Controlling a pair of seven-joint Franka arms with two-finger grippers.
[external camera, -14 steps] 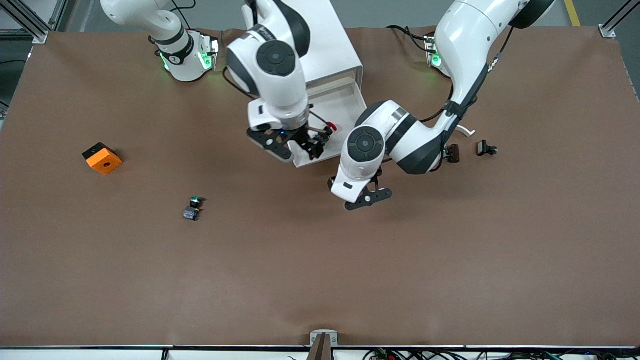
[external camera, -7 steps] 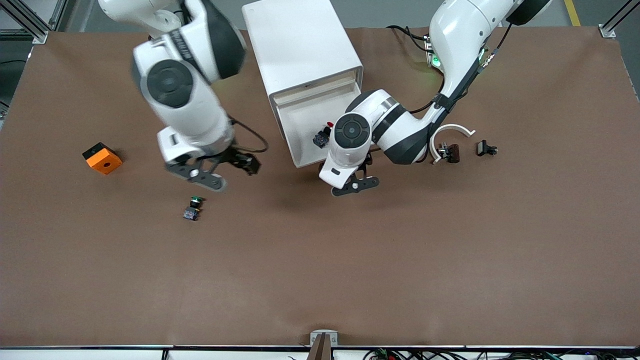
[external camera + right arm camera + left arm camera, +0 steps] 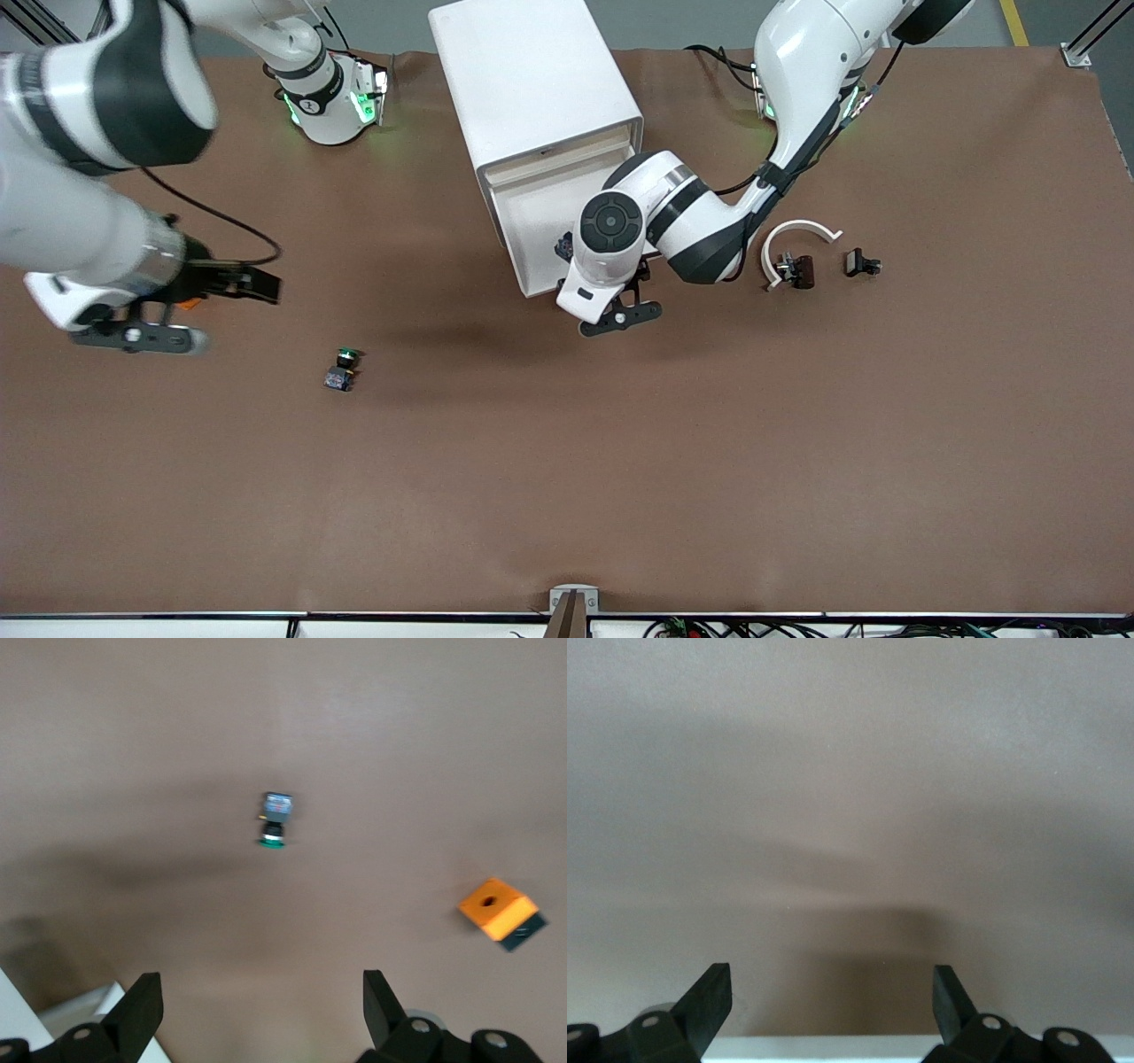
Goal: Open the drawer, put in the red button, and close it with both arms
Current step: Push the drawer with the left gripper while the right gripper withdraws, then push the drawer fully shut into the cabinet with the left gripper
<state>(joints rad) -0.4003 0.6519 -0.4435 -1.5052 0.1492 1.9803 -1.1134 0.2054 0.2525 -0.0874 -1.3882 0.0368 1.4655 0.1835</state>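
The white cabinet [image 3: 532, 80] stands near the robots' bases with the drawer [image 3: 530, 208] pulled out, its white tray showing. The red button [image 3: 563, 245] lies in the tray; only its dark body shows beside the left arm's wrist, and the red cap is hidden. My left gripper [image 3: 617, 315] is open and empty at the drawer's front; a white edge [image 3: 859, 1047] shows between its fingers in the left wrist view. My right gripper [image 3: 133, 335] is open and empty, up over the orange block [image 3: 190, 304] toward the right arm's end of the table.
A green-capped button [image 3: 344, 365] lies on the brown table nearer the front camera; the right wrist view shows it [image 3: 275, 819] and the orange block [image 3: 498, 912]. A white curved piece [image 3: 797, 232] and two small dark parts [image 3: 797, 270] lie toward the left arm's end.
My right gripper left the red button in the drawer and swung away toward the right arm's end. My left gripper moved up to the drawer's front.
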